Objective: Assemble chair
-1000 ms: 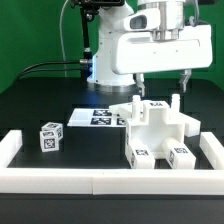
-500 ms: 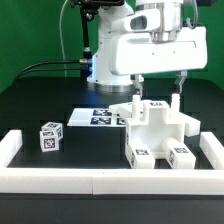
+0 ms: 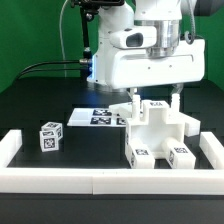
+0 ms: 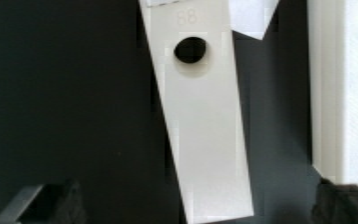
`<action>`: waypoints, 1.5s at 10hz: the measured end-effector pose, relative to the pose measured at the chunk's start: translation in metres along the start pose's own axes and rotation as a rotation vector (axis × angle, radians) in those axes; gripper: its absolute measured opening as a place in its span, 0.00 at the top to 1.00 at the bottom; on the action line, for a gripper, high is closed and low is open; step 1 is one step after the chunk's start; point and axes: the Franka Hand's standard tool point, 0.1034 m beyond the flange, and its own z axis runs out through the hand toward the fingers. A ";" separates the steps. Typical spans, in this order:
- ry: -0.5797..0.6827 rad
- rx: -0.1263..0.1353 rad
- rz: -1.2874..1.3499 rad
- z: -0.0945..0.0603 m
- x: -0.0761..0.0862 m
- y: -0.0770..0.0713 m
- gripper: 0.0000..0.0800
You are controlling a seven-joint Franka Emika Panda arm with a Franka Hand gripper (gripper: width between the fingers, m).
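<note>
My hand [image 3: 157,99] hangs low over the chair [image 3: 160,135]. The chair stands on the surface [image 3: 40,100] near the front corner on the exterior view's right, just behind the white wall [image 3: 100,181] along the front edge. My fingers [image 4: 19,207] are spread wide and hold nothing. A white slat [image 4: 202,130] with a dark hole [image 4: 192,49] lies between them, clear of both. A tagged block [image 3: 50,136] sits near the front corner on the exterior view's left, with the marker board [image 3: 95,117] mid-surface.

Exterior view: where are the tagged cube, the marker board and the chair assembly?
tagged cube [image 3: 50,138], exterior view, on its front tag face.
marker board [image 3: 90,117], exterior view, on its flat top.
chair assembly [image 3: 155,135], exterior view, on its front wall.
</note>
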 end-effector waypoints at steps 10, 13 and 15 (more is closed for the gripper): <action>-0.058 -0.055 -0.164 0.031 -0.034 -0.005 0.19; -0.077 -0.076 -0.142 0.044 -0.039 0.005 0.19; -0.078 -0.085 -0.124 0.048 -0.039 0.012 0.19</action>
